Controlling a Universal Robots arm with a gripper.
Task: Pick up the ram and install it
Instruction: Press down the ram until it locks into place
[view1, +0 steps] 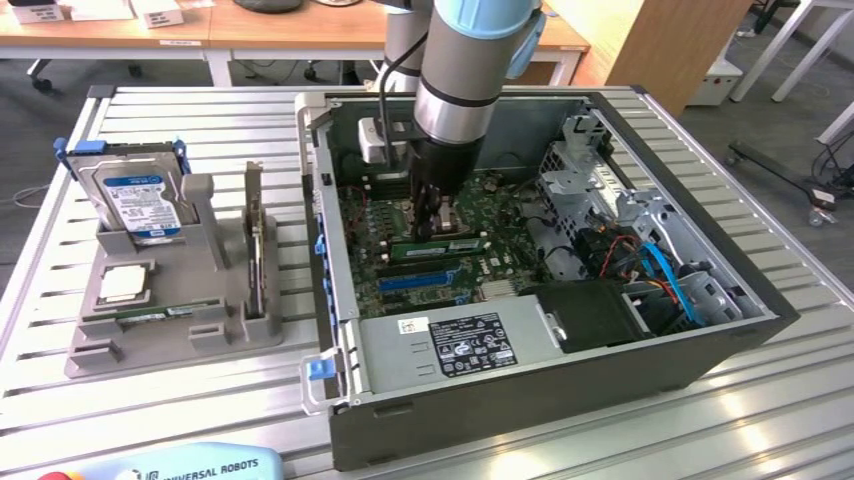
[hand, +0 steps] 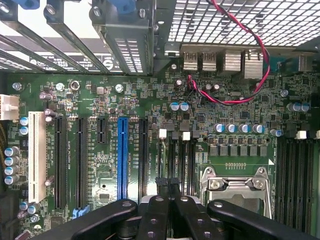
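One arm reaches straight down, claw (view1: 430, 222) pinched shut above the motherboard (hand: 150, 150).

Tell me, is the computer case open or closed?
Open. The computer case lies on its side with no side panel, so the green motherboard shows, and the gripper reaches down inside it.

We see an open computer case (view1: 534, 400) on the slatted surface (view1: 747, 420), beside a grey holder (view1: 200, 300) carrying what appears a hard drive (view1: 134, 200).
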